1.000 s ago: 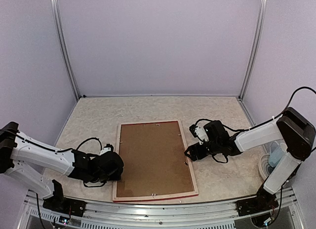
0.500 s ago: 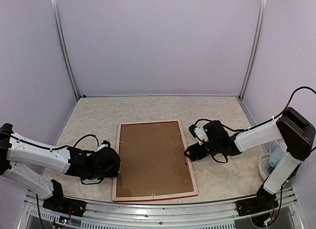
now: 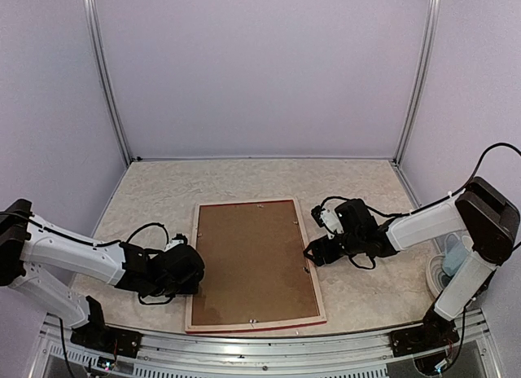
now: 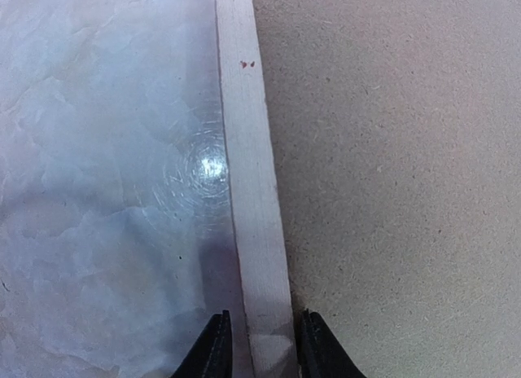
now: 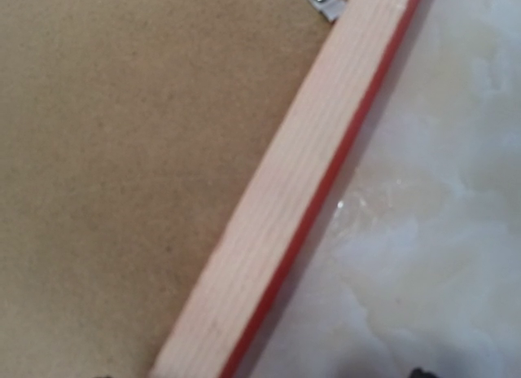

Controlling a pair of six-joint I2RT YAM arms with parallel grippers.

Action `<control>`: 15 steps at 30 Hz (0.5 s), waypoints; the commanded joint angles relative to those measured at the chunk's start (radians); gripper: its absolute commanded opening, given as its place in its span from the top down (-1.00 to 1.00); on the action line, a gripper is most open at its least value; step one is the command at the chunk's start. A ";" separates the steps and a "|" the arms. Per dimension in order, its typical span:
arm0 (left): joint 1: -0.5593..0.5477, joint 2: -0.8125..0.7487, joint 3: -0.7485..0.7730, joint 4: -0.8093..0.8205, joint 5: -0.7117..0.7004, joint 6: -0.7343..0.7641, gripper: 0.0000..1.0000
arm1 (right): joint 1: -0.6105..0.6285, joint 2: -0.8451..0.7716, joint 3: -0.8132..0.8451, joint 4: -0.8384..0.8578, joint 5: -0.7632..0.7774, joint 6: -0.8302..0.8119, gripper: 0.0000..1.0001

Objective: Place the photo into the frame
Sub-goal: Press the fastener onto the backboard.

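Observation:
The frame (image 3: 256,323) lies face down in the middle of the table, pale wood back up, with a red edge showing. A brown backing board (image 3: 252,260) fills it. The photo is not visible in any view. My left gripper (image 3: 194,274) is at the frame's left rail. In the left wrist view its fingertips (image 4: 216,345) stand either side of the pale rail (image 4: 248,174) with small gaps, so the gripper (image 4: 259,345) is open. My right gripper (image 3: 312,254) hovers over the right rail (image 5: 285,207) and is open wide (image 5: 259,374). Only its tips show.
A small metal tab (image 5: 323,1) sits on the board's edge by the right rail. A white and pale blue object (image 3: 450,268) stands at the table's right edge beside the right arm. Lilac walls and metal posts enclose the marble-patterned table (image 3: 163,191).
My left gripper drew a little to the left half a second ago and is now back at the frame's left rail. The right arm and the frame have not moved.

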 commanded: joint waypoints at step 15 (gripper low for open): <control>0.003 -0.003 0.023 0.022 0.016 0.038 0.75 | 0.012 0.046 0.006 -0.067 0.029 -0.012 -0.54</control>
